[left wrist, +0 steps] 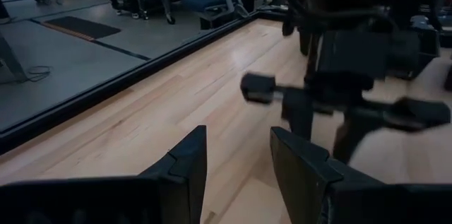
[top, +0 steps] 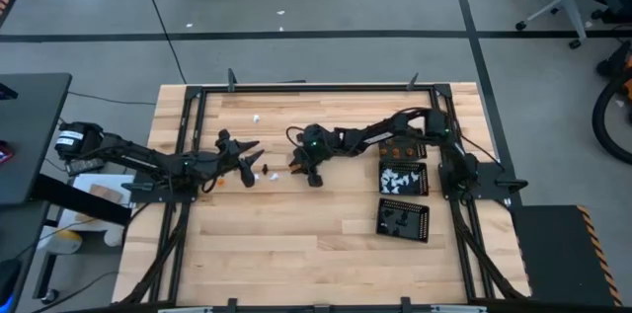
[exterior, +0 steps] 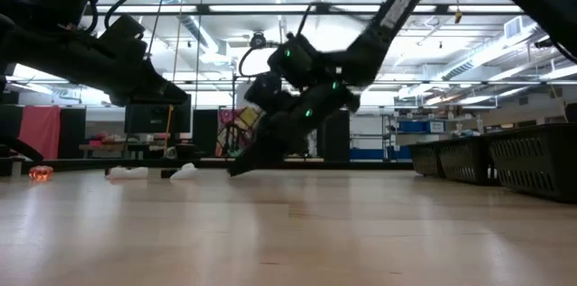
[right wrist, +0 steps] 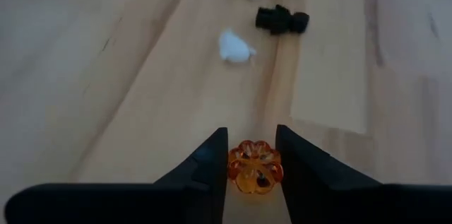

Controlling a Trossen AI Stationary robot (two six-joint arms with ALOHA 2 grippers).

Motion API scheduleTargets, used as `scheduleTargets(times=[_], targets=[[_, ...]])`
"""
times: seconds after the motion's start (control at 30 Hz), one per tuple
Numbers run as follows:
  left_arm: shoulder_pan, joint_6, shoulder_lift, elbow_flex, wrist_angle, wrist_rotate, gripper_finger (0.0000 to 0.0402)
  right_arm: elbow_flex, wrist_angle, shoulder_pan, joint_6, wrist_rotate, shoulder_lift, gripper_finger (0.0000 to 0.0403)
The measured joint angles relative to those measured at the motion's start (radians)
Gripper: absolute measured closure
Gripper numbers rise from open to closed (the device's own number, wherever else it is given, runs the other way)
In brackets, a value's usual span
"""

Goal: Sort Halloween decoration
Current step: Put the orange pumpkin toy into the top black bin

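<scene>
A: Which step is this?

B: The pick-up. The right gripper (right wrist: 251, 155) is down at the tabletop near the middle of the table (top: 296, 254), its two fingers pressed against either side of a small translucent orange pumpkin (right wrist: 254, 167). By the right wrist view it is clamped on the piece, which is already being moved off the wood.

A: And the rest of the Halloween decoration?

B: Scattered just beyond that gripper: a white piece (right wrist: 234, 46), a black piece (right wrist: 281, 20), and further white and orange bits at the edge of the wrist picture (too cropped to name). From above, a few loose pieces lie between the two grippers, and one white bit sits apart near the far rail.

A: The left arm?

B: Waiting. The left gripper (left wrist: 237, 164) hovers over the left part of the table with its fingers apart and nothing between them.

A: What does the next move call for?

B: I'd judge finishing the lift without loosening, since the pumpkin is round and could squirt out of a light pinch. Then a carry toward the black perforated trays (top: 403, 219) at the right side, where white pieces already lie in one tray (which tray takes orange I cannot tell), and a low release so it doesn't bounce
</scene>
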Motion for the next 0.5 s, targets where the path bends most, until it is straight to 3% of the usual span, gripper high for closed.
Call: scheduleTargets(times=[0.37, 0.5], targets=[[0.000, -0.025, 0.000, 0.000, 0.000, 0.006, 0.0260, 0.002, -0.519, 0.019, -0.075, 0.176, -0.259, 0.0292], [0.000, -0.037, 0.000, 0.000, 0.003, 0.006, 0.0260, 0.002, -0.691, 0.019, -0.061, 0.298, -0.315, 0.0292]])
